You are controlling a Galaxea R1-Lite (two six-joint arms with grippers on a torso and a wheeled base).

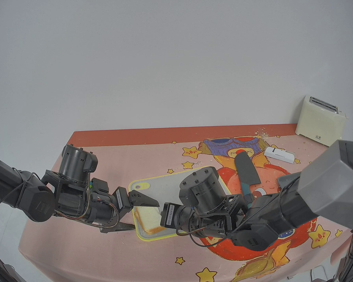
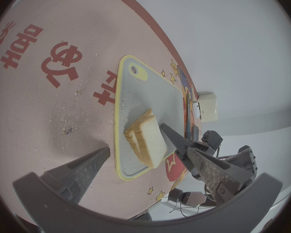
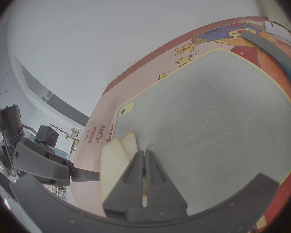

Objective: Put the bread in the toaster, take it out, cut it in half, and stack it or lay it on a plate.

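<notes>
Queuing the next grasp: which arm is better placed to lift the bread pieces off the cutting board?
Left, I'd judge. The left pincer is open with its fingers on either side of the bread on the cutting board; the right pincer is shut, its tip beside the bread.

Pink cloth tablecloth [image 1: 106,153] printed with yellow stars, red lettering and an orange-and-purple cartoon. Grey plastic cutting board [image 1: 164,185], yellow-rimmed; at its 7 o'clock, white sliced bread [image 1: 150,218], tan-crusted. Cream boxy toaster [image 1: 320,121] at the table's 2 o'clock.
</notes>
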